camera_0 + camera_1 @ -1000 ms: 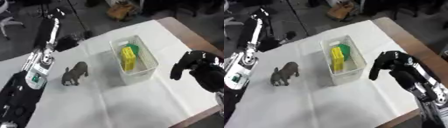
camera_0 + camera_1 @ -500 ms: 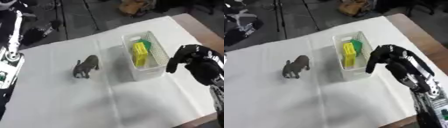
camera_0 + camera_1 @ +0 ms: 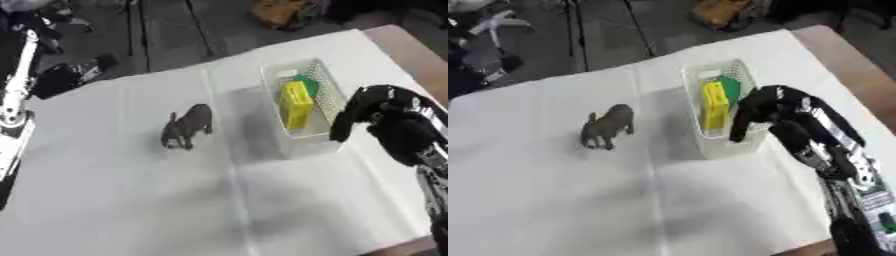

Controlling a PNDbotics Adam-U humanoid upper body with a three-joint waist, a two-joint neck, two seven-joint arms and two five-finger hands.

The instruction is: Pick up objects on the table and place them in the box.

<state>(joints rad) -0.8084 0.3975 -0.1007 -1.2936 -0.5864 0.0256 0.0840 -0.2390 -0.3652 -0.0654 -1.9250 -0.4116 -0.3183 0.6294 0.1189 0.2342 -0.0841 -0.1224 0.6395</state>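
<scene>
A grey toy animal stands on the white cloth, left of the middle. To its right is a white mesh box holding a yellow block and a green piece. My right hand hangs just off the box's right wall, about level with its near end. It is open, fingers drooping downward, with nothing in them. My left arm runs up the left edge. Its hand is a dark blur past the table's far left corner.
The white cloth covers most of the table, and bare brown tabletop shows at the far right. Beyond the far edge lie dark floor, stand legs and an orange-yellow object.
The camera has tilted, so the whole picture shifted. My right hand has drawn closer to the box's right side. The toy animal and box contents stay as they were.
</scene>
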